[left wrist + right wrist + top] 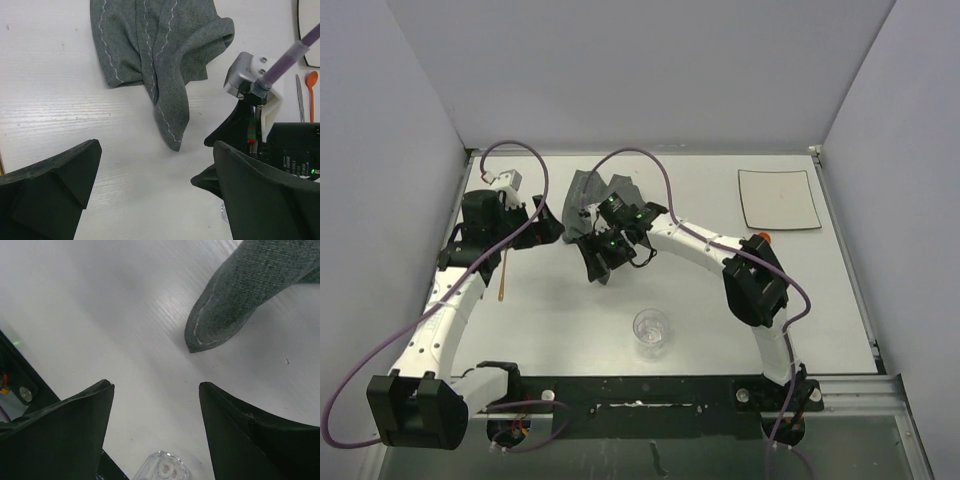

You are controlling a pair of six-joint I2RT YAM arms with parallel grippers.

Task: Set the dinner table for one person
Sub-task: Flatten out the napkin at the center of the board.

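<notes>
Toward the far middle of the white table [570, 320], a grey stitched cloth [592, 200] lies crumpled, one pointed corner trailing toward the near side. Both arms crowd it. The left hand [156, 150] hovers over bare table just beside that corner, its fingers spread wide and gripping nothing, and the right hand [155, 387] gapes empty near the corner's tip. A clear glass [651, 332] stands near the arm bases. A white square plate [778, 198] sits far right, with an orange spoon [311, 80] and a metal utensil [300, 97] near it. A thin wooden stick [504, 275] lies on the left. A purple cable [292, 55] runs to the right arm, whose label is too small to read.
</notes>
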